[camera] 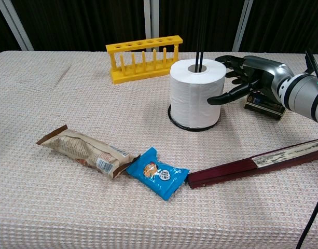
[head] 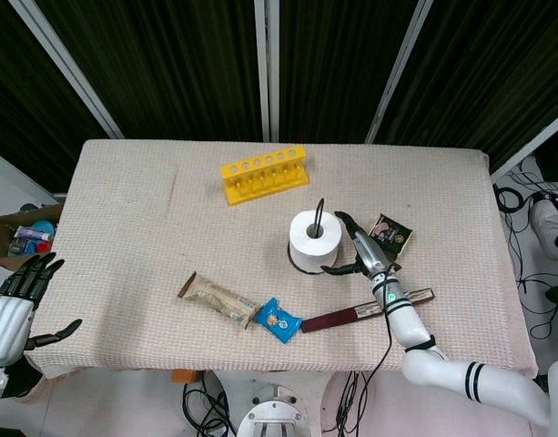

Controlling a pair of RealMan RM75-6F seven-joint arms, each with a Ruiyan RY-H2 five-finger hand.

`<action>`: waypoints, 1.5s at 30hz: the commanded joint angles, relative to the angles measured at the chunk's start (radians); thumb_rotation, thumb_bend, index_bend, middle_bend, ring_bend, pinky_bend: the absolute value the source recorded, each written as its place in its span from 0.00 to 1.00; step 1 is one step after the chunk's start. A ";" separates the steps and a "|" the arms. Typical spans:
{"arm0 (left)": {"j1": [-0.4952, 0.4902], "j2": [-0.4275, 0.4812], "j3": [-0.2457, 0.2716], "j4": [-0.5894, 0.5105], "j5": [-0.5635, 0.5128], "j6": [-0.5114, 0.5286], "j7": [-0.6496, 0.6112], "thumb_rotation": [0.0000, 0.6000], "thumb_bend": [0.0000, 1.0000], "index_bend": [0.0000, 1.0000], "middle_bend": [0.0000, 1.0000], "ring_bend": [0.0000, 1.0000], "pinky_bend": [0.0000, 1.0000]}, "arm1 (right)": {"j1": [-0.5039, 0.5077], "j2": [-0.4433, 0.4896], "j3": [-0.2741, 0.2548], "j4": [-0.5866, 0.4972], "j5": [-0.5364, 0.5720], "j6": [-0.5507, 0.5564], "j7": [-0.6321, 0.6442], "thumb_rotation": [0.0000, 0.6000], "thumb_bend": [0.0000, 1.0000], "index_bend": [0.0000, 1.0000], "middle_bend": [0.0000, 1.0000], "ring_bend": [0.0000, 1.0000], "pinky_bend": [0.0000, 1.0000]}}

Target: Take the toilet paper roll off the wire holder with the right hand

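A white toilet paper roll (head: 313, 239) (camera: 196, 93) stands upright on a black wire holder (head: 319, 217) whose post (camera: 199, 58) rises through its core and whose ring base (camera: 184, 124) lies under it. My right hand (head: 359, 250) (camera: 249, 78) is just right of the roll, fingers spread and thumb reaching toward its side; it holds nothing. My left hand (head: 22, 296) hovers off the table's left edge, fingers apart, and only the head view shows it.
A yellow tube rack (head: 263, 174) (camera: 144, 57) stands behind the roll. A snack bar wrapper (head: 217, 299) (camera: 83, 150), a blue packet (head: 277, 320) (camera: 159, 173) and a dark red folded fan (head: 366, 311) (camera: 257, 162) lie in front. A dark packet (head: 390, 233) (camera: 262, 104) lies under my right hand.
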 commanded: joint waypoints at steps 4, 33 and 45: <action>-0.001 -0.001 0.000 -0.001 0.000 -0.002 0.003 0.73 0.15 0.10 0.06 0.06 0.22 | 0.003 -0.005 0.004 0.002 -0.001 0.000 -0.005 1.00 0.00 0.00 0.00 0.00 0.00; 0.001 0.004 -0.003 0.005 -0.005 0.002 -0.015 0.73 0.15 0.10 0.06 0.06 0.22 | 0.046 -0.092 0.032 0.052 0.077 0.048 -0.081 1.00 0.18 0.52 0.45 0.43 0.47; 0.002 0.003 -0.003 0.002 -0.003 0.002 -0.010 0.73 0.15 0.10 0.06 0.06 0.22 | -0.009 -0.049 0.085 -0.055 -0.067 0.157 0.016 1.00 0.21 0.58 0.49 0.47 0.49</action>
